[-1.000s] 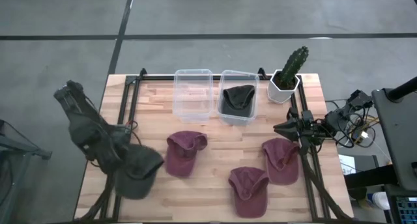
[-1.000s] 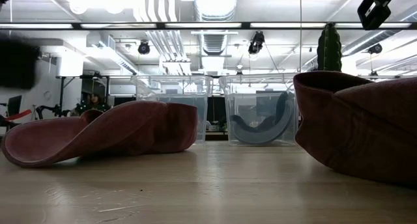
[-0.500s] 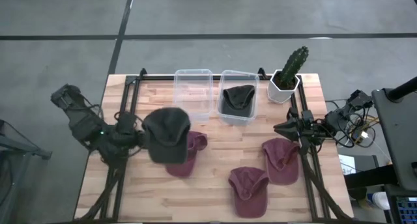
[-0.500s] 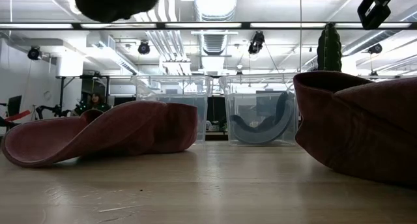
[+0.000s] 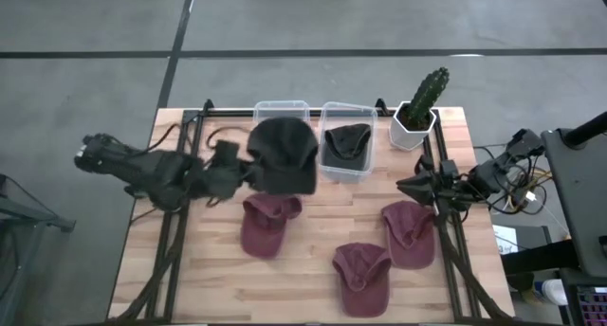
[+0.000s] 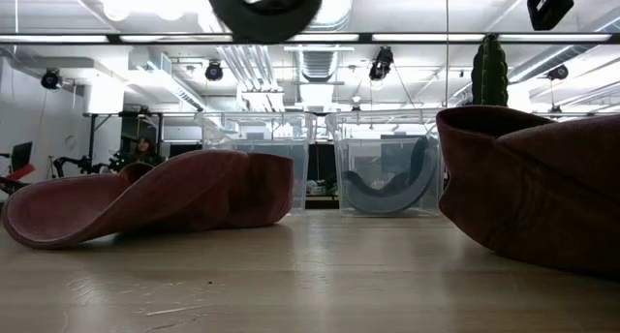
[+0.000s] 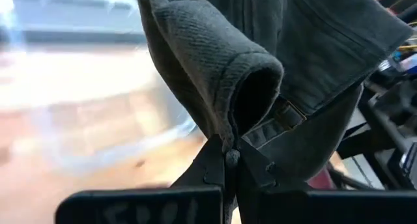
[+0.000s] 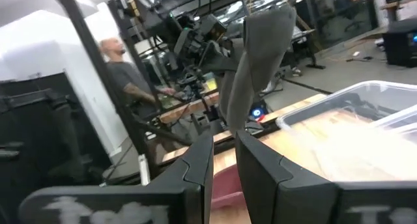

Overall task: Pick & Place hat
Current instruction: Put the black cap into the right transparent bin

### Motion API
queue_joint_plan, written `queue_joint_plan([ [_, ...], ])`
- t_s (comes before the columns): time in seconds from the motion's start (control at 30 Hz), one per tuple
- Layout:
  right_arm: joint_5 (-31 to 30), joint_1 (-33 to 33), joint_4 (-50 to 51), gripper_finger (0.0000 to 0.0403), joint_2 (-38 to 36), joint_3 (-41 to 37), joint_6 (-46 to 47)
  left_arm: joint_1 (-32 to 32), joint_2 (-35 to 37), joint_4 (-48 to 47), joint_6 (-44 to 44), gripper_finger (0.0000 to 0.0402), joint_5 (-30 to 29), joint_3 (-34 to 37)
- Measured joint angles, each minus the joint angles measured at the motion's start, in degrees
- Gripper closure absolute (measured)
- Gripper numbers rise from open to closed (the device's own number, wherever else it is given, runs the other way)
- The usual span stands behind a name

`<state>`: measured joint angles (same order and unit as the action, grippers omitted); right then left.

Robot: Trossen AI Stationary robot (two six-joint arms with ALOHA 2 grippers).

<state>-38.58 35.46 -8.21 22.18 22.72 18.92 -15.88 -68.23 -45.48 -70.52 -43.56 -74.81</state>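
Note:
A dark grey hat (image 5: 283, 155) hangs in the air over the left clear bin (image 5: 281, 110) at the table's far side; the low view shows it high up (image 6: 266, 9). My left gripper (image 5: 245, 172) is shut on it, reaching in from the table's left. My right gripper (image 5: 402, 186) waits at the table's right edge with a narrow gap between its fingers (image 8: 225, 165), touching nothing. Three maroon hats (image 5: 266, 222) (image 5: 363, 274) (image 5: 410, 233) lie on the table. Another dark hat (image 5: 346, 144) lies in the right bin (image 5: 346, 110). My left gripper pinches a folded edge of the hat's rim (image 7: 225, 136) between its two shut fingers, close to the back strap's buckle (image 7: 287, 113). The fingers come at it about level from the table's left. The hat is lifted clear and stands out past the fingertips.
A cactus in a white pot (image 5: 417, 113) stands at the far right corner. In the low view a maroon hat (image 6: 155, 202) lies at the left and another (image 6: 528, 193) close at the right. A person (image 8: 120, 74) stands in the room beyond the table.
My left arm has swung from the table's near left corner toward the far edge and to the right, carrying the dark hat with it. The hat has gone from low over the near left corner, past the left maroon hat, to above the left bin. My left gripper has stayed shut.

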Motion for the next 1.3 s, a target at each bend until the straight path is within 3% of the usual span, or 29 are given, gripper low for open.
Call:
queue_joint_plan([
  [0.23, -4.0, -1.1, -6.2, 0.0332, 4.6, 0.1, -5.5, 9.2, -3.2, 14.7, 15.8, 0.0394, 9.5, 0.0],
  [0.53, -6.5, -7.1, -7.0, 0.0249, 11.0, 5.1, -7.4, 14.8, -7.1, 22.5, 22.4, 0.0394, 13.9, 0.0],
  [0.93, -6.4, -16.9, -6.6, 0.0148, 22.4, 13.7, -7.6, 17.6, -9.3, 30.1, 28.0, 0.0394, 14.2, 0.0],
  [1.3, -6.4, -23.0, -5.1, 0.0119, 34.1, 21.8, -7.1, 17.9, -9.3, 30.9, 31.1, 0.0394, 14.2, 0.0],
])
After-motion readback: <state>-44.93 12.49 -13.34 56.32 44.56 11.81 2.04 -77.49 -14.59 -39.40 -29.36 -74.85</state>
